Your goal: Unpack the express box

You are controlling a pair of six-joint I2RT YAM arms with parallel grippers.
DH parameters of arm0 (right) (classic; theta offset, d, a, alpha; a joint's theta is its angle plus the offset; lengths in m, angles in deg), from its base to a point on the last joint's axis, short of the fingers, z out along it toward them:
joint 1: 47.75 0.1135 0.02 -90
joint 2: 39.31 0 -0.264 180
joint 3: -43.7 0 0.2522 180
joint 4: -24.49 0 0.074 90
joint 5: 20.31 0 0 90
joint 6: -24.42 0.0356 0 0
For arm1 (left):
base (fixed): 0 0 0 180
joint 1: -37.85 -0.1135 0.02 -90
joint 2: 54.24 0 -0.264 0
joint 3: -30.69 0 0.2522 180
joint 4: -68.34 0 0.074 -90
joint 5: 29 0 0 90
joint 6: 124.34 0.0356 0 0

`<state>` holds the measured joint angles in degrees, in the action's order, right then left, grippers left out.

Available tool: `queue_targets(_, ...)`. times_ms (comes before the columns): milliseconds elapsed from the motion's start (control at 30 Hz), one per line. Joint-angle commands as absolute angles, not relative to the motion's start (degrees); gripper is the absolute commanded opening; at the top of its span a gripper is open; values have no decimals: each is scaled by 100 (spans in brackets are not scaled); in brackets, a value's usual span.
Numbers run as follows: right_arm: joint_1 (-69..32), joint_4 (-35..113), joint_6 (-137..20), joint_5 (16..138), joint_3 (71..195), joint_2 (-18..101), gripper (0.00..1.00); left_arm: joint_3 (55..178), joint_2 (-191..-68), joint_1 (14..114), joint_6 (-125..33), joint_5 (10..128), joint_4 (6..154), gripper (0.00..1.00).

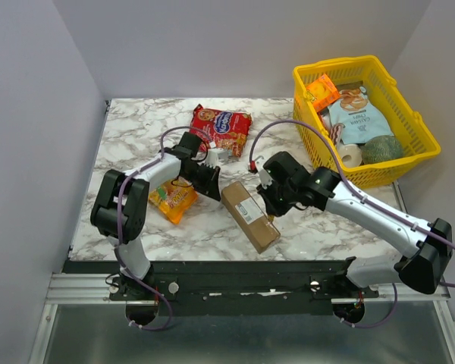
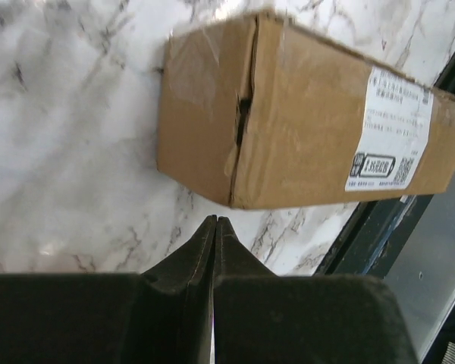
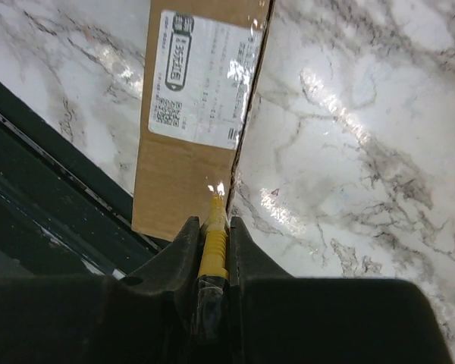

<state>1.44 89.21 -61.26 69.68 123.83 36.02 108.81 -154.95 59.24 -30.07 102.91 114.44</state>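
**Top external view.** Your express box (image 1: 249, 216) lay on the marble table (image 1: 129, 144) near its front edge, label up, set at a slant between the two arms. Your left gripper (image 1: 211, 184) stood just beside the box's far end. Your right gripper (image 1: 272, 206) was at the box's right long side. An orange snack bag (image 1: 172, 200) lay beside the left arm and a red snack bag (image 1: 221, 127) farther back. A yellow basket (image 1: 371, 174) holding goods sat at the far right corner.

**Left wrist view.** Your left fingers met tip to tip with nothing between them, apart from the short end of the box. There the cardboard showed a dark split along a corner seam. The white label (image 2: 387, 141) sat on the top face.

**Right wrist view.** Your right fingers were clamped on a slim yellow tool (image 3: 213, 244). Its tip reached the long edge of the box just below the label; whether it touched the cardboard, you could not tell.
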Motion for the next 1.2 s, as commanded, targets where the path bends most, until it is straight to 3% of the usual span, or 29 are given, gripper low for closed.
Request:
queue_targets(0, 182, 8387, -6505, 6942, 13318, 3828, 1, 11519, -15918, 5930, -3144, 10415, 11322, 10)
queue_targets(133, 191, 8106, -6952, 7005, 14260, 4207, 1, 12711, -16541, 5956, -3259, 10451, 11462, 10)
queue_targets(233, 147, 7887, -7269, 6102, 14779, 4417, 0, 13896, -17270, 5991, -3284, 10363, 11603, 10)
queue_targets(333, -133, 7737, -7577, 5564, 14764, 4462, 0, 15380, -18149, 6070, -3408, 10433, 11778, 10)
queue_targets(433, -547, 7832, -7673, 5545, 14395, 4366, 1, 15888, -18283, 6105, -3164, 10188, 11954, 12)
queue_targets(500, -635, 7929, -7972, 5572, 13895, 4234, 1, 15635, -17871, 5975, -3118, 9977, 12139, 13)
queue_targets(667, -635, 7973, -8534, 5870, 12577, 3865, 0, 13518, -16406, 5736, -2761, 9993, 12629, 8)
queue_targets(833, -557, 8402, -8640, 7204, 11899, 3549, 0, 12068, -15585, 5719, -2187, 10055, 12939, 7)
queue_targets(1033, 14, 8659, -8685, 9349, 11915, 3600, 0, 11828, -14882, 5333, -2397, 9854, 12632, 8)
queue_targets(1167, 244, 8353, -8772, 10299, 12459, 4371, 0, 11933, -14391, 4770, -2538, 9634, 12482, 8)
